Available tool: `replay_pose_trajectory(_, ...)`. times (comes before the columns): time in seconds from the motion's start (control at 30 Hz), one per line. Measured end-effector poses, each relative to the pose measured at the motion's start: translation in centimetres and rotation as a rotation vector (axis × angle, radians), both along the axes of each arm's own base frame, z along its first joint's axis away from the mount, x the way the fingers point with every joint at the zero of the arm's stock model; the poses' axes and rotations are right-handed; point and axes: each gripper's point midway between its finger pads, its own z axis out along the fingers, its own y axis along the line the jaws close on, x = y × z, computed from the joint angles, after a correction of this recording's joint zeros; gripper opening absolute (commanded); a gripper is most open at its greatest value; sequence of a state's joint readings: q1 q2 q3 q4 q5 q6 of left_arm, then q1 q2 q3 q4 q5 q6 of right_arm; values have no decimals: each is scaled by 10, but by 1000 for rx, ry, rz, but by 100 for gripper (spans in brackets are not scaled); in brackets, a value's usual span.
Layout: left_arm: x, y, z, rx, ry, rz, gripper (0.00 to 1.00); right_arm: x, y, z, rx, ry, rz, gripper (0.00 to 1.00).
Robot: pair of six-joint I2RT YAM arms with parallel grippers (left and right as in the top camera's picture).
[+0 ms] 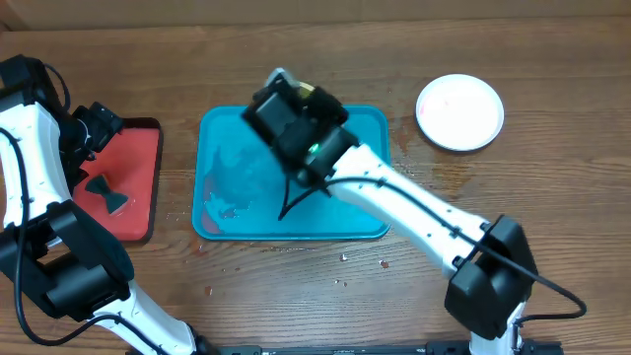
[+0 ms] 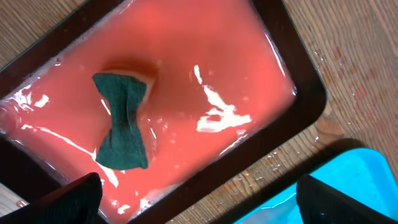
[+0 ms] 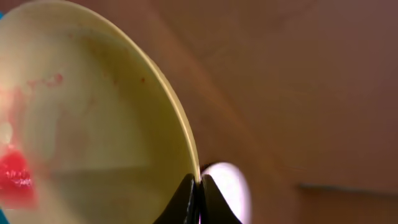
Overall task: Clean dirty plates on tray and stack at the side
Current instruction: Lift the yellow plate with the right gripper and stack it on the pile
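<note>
Right fingers [image 3: 184, 200] pinching yellow-green plate [image 3: 93, 124] rim, seen only at wrist, left fingers [image 2: 68, 202] wide apart, sponge [image 2: 124, 127] loose

White shells on both arms here: the left arm [image 1: 25, 158] and the right arm [image 1: 414, 212] are glossy white tubes, broken up by chunky black joint housings [image 1: 488, 281]. Thin black cables [image 1: 557, 288] loop alongside. A green light [image 1: 315, 150] glows at the right wrist. The left hand [image 2: 211, 202] and the right hand [image 3: 199, 199] have dark, matte, tapered fingers.
</note>
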State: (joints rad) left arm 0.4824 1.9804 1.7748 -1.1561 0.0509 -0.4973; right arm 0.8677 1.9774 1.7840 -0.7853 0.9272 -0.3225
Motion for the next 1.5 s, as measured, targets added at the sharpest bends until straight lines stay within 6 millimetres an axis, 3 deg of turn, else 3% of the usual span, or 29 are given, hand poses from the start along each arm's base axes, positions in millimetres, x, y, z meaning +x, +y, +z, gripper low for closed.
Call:
replay_pose_trajectory(0.2,1,-1,0,-7,-4,-2,100,-10,23,38,-175,-155,45,4)
replay_pose_trajectory(0.4,1,-1,0,-8,-5,-2,100,-18,34,47,-218,-185,68,4)
replay_pose_trajectory(0.5,1,-1,0,-8,-5,-2,100,-16,35,41,-172,-166,74,4)
replay_pose_trajectory(0.67,1,-1,0,-8,-5,-2,100,-15,22,-11,-94,88,156,4)
replay_pose_trajectory(0.73,1,-2,0,-9,-6,-2,100,-6,8,-20,-23,132,115,4)
replay_pose_trajectory(0.87,1,-2,0,-12,-7,-3,100,25,-35,-14,142,77,-77,4)
replay_pose_trajectory(1.0,1,-2,0,-12,-7,-3,100,53,-97,-9,375,116,-223,4)
replay_pose_trajectory(1.07,1,-2,0,-12,-7,-3,100,66,-141,-8,521,157,-305,4)
replay_pose_trajectory(1.17,1,-2,0,-12,-7,-3,100,78,-224,-18,734,211,-475,4)
replay_pose_trajectory(1.27,1,-2,0,-14,-8,-3,100,71,-306,-39,895,243,-676,4)
replay_pose_trajectory(1.33,1,-2,0,-14,-8,-3,100,63,-348,-57,984,255,-791,4)
replay_pose_trajectory(1.4,1,-2,0,-14,-8,-3,100,54,-373,-80,1060,289,-874,4)
replay_pose_trajectory(1.5,1,-3,0,-15,-8,-4,100,44,-385,-119,1154,381,-945,4)
